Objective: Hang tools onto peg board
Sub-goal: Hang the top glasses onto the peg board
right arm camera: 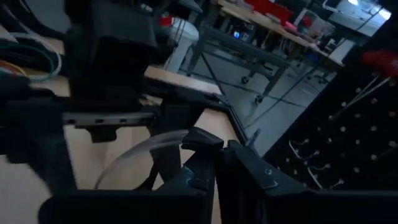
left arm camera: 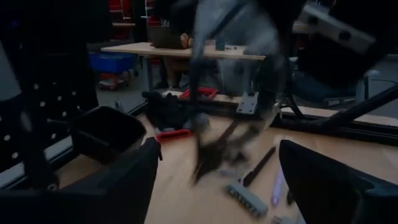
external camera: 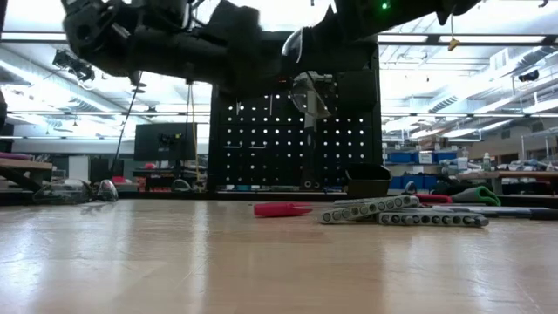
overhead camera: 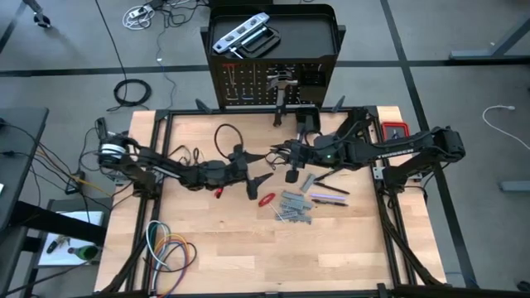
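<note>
Over the table's middle, my right gripper (overhead camera: 288,156) (right arm camera: 214,158) is shut on a pair of clear safety glasses. My left gripper (overhead camera: 255,170) (left arm camera: 217,149) is open wide just left of it and level, with one finger on either side of the hanging glasses (left arm camera: 214,149), apart from them. Behind them stands the black peg board (overhead camera: 248,83) (external camera: 253,131). On the table lie a red-handled tool (overhead camera: 265,199) (external camera: 281,209), grey bars with holes and pens (overhead camera: 330,192). My right gripper holds the glasses by their upper part, and the gripper's own body hides the place of contact. The fingers come nearly level from the table's right side. The glasses hang below them (left arm camera: 214,149), clear of the table.
A silver level (overhead camera: 240,35) lies in the stand's top tray. A small black box (overhead camera: 308,116) (left arm camera: 106,134) sits at the board's foot, with a red object (overhead camera: 395,131) at the far right. Coiled coloured cables (overhead camera: 170,248) lie at the near left, and bare wood runs along the near edge.
</note>
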`<action>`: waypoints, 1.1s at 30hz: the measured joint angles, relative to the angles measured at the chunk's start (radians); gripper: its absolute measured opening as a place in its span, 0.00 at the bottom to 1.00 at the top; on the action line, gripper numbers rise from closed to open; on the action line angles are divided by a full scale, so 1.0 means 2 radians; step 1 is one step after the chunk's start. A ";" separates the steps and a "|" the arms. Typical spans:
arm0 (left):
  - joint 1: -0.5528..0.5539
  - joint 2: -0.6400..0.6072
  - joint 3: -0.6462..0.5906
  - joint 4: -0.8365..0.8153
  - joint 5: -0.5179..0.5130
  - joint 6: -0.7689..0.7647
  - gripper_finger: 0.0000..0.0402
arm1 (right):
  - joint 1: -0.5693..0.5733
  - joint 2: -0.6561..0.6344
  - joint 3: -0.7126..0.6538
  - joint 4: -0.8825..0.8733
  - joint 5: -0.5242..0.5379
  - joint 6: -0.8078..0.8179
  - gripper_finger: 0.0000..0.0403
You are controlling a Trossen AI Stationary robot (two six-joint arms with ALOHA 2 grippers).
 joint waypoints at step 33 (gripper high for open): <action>0.004 0.056 0.061 -0.048 -0.087 0.060 0.37 | 0.025 0.013 0.000 -0.003 0.073 -0.013 0.14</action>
